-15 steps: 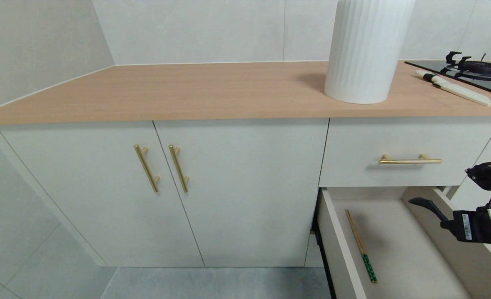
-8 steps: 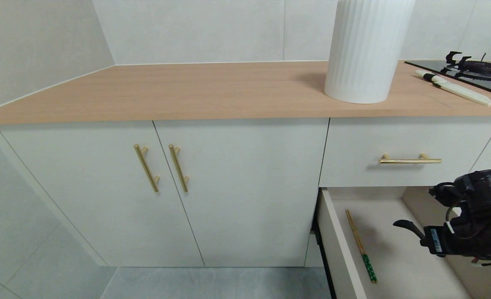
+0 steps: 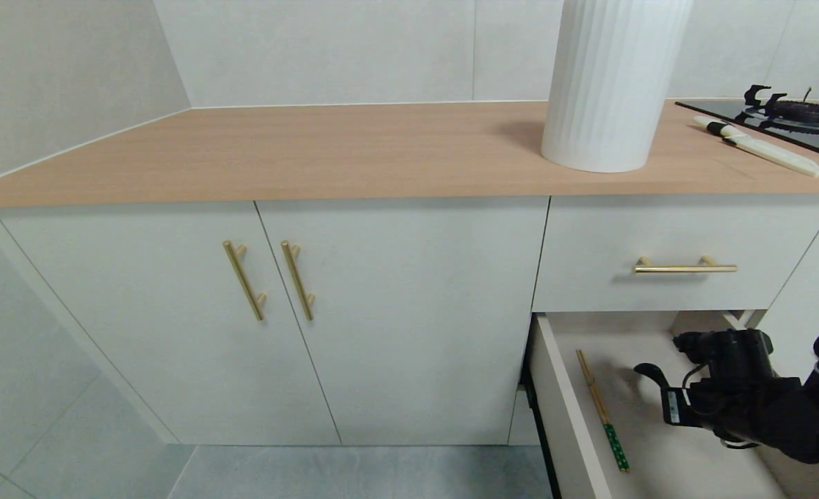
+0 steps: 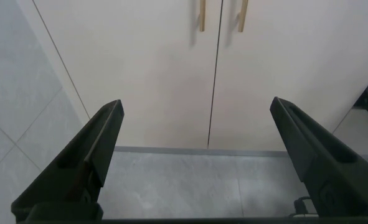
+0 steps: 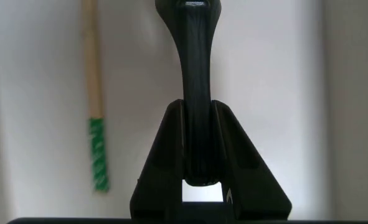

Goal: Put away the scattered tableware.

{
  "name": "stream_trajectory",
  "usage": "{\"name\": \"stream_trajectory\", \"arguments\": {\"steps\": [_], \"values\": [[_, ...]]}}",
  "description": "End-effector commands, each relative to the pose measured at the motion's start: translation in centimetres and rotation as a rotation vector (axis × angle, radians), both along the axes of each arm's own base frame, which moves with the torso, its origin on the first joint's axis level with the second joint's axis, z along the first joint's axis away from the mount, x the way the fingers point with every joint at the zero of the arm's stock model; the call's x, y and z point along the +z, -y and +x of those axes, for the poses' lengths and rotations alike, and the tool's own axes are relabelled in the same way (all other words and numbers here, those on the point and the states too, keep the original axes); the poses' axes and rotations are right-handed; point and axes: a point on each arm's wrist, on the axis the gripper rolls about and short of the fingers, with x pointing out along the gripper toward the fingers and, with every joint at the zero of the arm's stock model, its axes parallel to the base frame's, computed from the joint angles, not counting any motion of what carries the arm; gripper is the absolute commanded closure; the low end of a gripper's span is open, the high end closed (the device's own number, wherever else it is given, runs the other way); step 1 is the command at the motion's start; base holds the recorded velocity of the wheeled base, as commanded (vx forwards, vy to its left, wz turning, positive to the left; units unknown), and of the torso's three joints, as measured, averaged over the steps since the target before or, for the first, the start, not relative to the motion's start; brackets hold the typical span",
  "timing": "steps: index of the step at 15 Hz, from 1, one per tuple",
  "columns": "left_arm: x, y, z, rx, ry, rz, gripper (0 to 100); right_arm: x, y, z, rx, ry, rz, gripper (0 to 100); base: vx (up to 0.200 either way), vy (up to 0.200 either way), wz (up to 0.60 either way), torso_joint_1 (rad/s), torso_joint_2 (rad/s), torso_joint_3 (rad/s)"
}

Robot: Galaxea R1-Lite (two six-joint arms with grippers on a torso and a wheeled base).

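Note:
My right gripper (image 3: 683, 407) hangs over the open lower drawer (image 3: 560, 388), shut on a slim black utensil (image 3: 650, 374) whose curved end sticks out toward the drawer's left side. From the right wrist, the black utensil (image 5: 195, 81) runs straight out from between the closed fingers (image 5: 165, 149). A pair of wooden chopsticks with green ends (image 3: 602, 410) lies on the drawer floor along its left wall, also seen as chopsticks (image 5: 94, 99) beside the utensil. A white-handled knife (image 3: 756, 145) lies on the counter at the right. My left gripper (image 4: 196, 112) is open, facing the cabinet doors and floor.
A tall white ribbed container (image 3: 607, 83) stands on the wooden counter (image 3: 278, 152). A black gas hob (image 3: 797, 114) sits at the far right. A shut drawer with a gold handle (image 3: 684, 267) is above the open one. Two shut cabinet doors (image 3: 271, 277) are to the left.
My right gripper has moved left and down with the black utensil, from the drawer's right wall to over the drawer's middle. The chopsticks and knife have stayed put.

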Motion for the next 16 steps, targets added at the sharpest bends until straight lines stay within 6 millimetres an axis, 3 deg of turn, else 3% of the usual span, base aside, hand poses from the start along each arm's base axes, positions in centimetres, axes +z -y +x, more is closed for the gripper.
{"name": "stream_trajectory", "arguments": {"steps": [1, 5, 10, 11, 14, 16], "values": [[0.0, 0.0, 0.0, 0.001, 0.000, 0.000, 0, -3.3, 0.0, -0.3, -0.003, -0.083, -0.006, 100, 0.000, 0.000, 0.00, 0.000, 0.00, 0.000], [0.0, 0.0, 0.0, 0.001, 0.000, 0.000, 0, -4.5, 0.2, 0.0, -0.007, -0.081, -0.007, 100, 0.000, 0.000, 0.00, 0.000, 0.00, 0.000], [0.0, 0.0, 0.0, 0.001, 0.000, 0.000, 0, -4.4, 0.4, 0.3, -0.014, -0.041, -0.008, 100, 0.000, 0.000, 0.00, 0.000, 0.00, 0.000], [0.0, 0.0, 0.0, 0.001, 0.000, 0.000, 0, -4.4, 0.5, 0.3, -0.017, -0.038, -0.005, 0, 0.000, 0.000, 0.00, 0.000, 0.00, 0.000], [0.0, 0.0, 0.0, 0.001, 0.000, 0.000, 0, -3.7, 0.5, 0.2, -0.019, -0.005, -0.004, 0, 0.000, 0.000, 0.00, 0.000, 0.00, 0.000], [0.0, 0.0, 0.0, 0.001, 0.000, 0.000, 0, -1.8, 0.7, -0.2, -0.025, 0.064, -0.002, 0, 0.000, 0.000, 0.00, 0.000, 0.00, 0.000]]}}
